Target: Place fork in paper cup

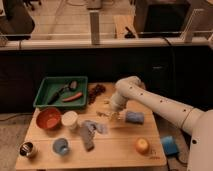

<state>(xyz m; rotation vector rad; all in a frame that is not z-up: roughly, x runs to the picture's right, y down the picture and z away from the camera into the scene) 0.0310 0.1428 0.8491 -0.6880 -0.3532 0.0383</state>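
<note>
The white paper cup stands upright on the wooden table, just right of the orange bowl. My gripper hangs at the end of the white arm, low over the table's middle, right of the cup and beside a blue sponge. A small thin pale-grey piece that may be the fork shows just left of the gripper, at table height. I cannot tell whether the gripper holds it.
A green tray with utensils sits at the back left, dark reddish bits beside it. A crumpled grey-blue cloth, a light blue cup, a metal cup, an orange fruit and a blue block stand nearer the front.
</note>
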